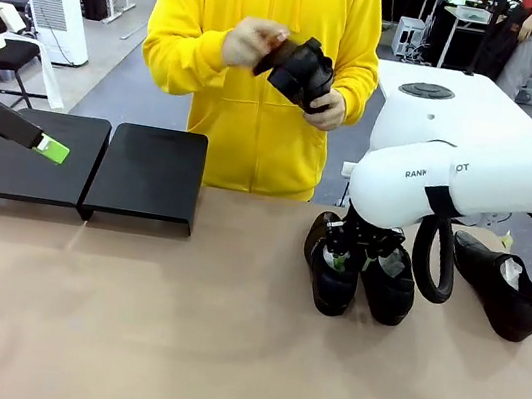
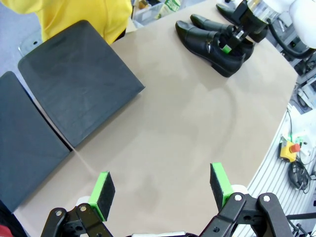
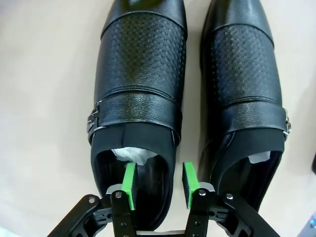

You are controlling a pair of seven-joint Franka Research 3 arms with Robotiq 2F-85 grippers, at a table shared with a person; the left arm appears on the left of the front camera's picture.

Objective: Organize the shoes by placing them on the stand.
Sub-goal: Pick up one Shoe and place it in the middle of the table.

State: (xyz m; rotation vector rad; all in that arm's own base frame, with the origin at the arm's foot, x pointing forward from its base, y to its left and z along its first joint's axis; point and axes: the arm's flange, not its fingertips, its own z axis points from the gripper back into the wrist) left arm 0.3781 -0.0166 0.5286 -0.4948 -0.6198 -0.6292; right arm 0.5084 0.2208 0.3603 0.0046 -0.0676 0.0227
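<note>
My right claw, parted, straddles the collar wall of a shoe on the bench well right of the stand (light, glossy, likely slippery), so I'd pinch that stiff rim; my left claw hovers open beside the stand

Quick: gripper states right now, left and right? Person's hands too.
Left gripper: open, empty.
Right gripper: open, straddling a shoe's side wall, not clamped.
Person's hands: holding another shoe.
</note>
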